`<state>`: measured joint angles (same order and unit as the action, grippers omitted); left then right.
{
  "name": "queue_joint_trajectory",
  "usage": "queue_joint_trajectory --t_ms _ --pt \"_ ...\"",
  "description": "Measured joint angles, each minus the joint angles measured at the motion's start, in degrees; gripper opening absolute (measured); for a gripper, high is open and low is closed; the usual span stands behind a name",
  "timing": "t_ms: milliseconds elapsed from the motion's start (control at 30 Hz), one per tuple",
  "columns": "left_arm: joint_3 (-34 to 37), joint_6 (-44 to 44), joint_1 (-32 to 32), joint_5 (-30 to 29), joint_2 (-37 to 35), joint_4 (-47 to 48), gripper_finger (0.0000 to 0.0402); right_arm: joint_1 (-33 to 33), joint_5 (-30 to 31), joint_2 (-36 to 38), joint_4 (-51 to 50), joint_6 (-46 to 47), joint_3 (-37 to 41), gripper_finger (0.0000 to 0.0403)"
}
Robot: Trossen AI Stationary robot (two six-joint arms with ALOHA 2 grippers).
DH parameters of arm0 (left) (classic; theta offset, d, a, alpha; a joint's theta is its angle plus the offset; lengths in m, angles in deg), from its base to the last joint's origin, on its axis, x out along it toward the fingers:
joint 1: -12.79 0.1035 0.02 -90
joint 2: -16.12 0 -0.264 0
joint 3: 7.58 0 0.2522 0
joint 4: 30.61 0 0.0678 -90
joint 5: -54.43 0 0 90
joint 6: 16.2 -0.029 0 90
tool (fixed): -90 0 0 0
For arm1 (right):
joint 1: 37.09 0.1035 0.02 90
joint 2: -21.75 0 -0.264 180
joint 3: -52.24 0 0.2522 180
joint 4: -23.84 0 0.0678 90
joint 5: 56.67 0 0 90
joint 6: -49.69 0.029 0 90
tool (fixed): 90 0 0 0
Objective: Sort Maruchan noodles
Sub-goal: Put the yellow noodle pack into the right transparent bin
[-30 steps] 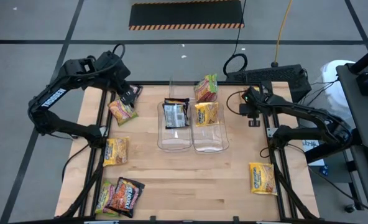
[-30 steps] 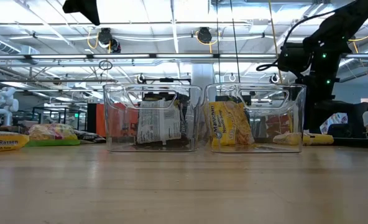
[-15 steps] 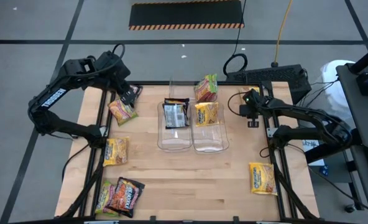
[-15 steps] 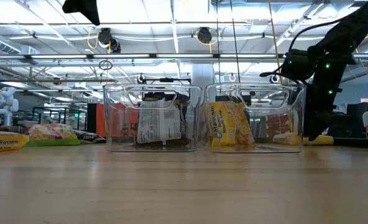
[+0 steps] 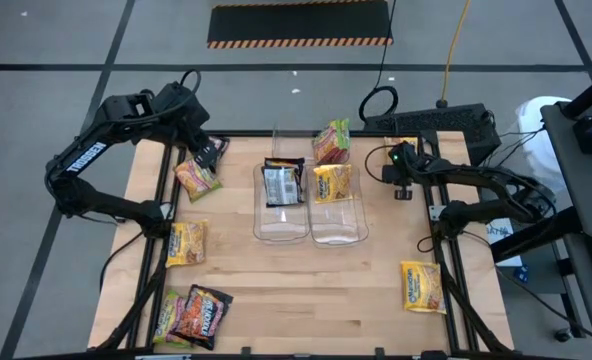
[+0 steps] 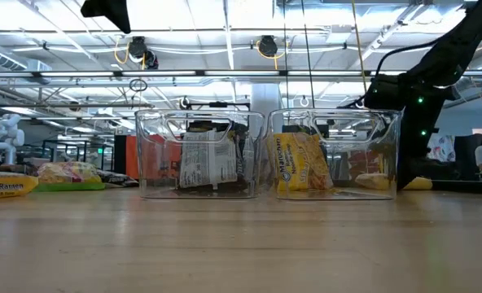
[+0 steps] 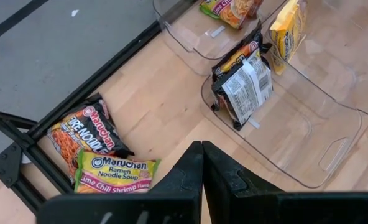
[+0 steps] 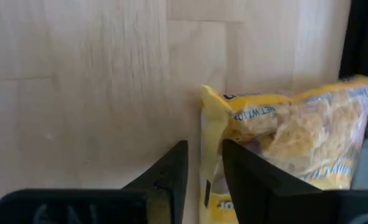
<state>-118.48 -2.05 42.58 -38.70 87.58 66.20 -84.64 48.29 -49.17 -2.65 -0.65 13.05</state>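
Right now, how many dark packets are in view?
4: two dark packets in the left bin; two on the table, lower left and upper left in the high view. More may be hidden.

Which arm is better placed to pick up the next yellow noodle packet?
Right. The right gripper has its fingers either side of a yellow packet's edge; the left gripper is shut, holding nothing.

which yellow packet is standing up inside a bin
The yellow packet in the right clear bin, propped on edge. The other yellow packets lie flat on the table.
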Motion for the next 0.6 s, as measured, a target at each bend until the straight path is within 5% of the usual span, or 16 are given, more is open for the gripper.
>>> queue_joint_trajectory --t_ms 267,600 --pt "0.00 0.24 0.00 0.02 0.01 0.89 0.0007 0.00 -0.02 -1.10 4.35 5.74 -0.11 0.0005" --pt "0.00 1.03 -0.01 0.01 0.02 0.88 0.0007 0.04 -0.13 -0.84 -10.22 17.88 -8.20 0.0000"
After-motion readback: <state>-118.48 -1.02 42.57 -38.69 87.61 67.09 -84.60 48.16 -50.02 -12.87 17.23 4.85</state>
